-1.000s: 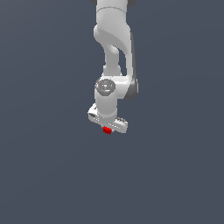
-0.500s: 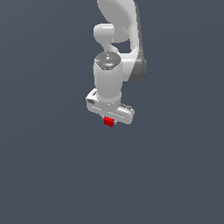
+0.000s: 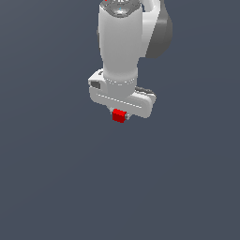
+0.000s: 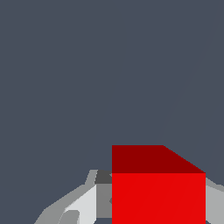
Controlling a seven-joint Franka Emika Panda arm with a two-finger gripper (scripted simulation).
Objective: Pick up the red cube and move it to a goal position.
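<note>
Closest to your wrist camera you have the small, bright red, plain solid cube (image 4: 158,192), filling the near part of that view, with one lighter face toward the lens and a darker face angled away. It sits inside the white hand (image 4: 148,197): a pale grey finger (image 4: 83,203) shows against one side of the cube and a sliver of the other finger (image 4: 213,197) shows against the opposite side, so you can read the hand as pinching the cube between its two fingers. Beyond the cube you see only a flat, dark blue-grey surface (image 4: 87,78), with nothing else on it; whether that is a counter or a floor you cannot tell.

From the exterior camera, the red cube (image 3: 119,116) hangs directly under the hand (image 3: 120,115), tucked against the underside of its wide white body, and nearly the whole cube shows. The fingers themselves are too small and too hidden there for you to judge their spread. Above the hand, the white, rounded arm (image 3: 119,42) rises straight up and out of frame, with a darker grey joint (image 3: 159,33) behind it on the exterior view's right. The same dark blue-grey surface (image 3: 56,178) lies behind everything, and the cube appears clear of it, carried by the hand
</note>
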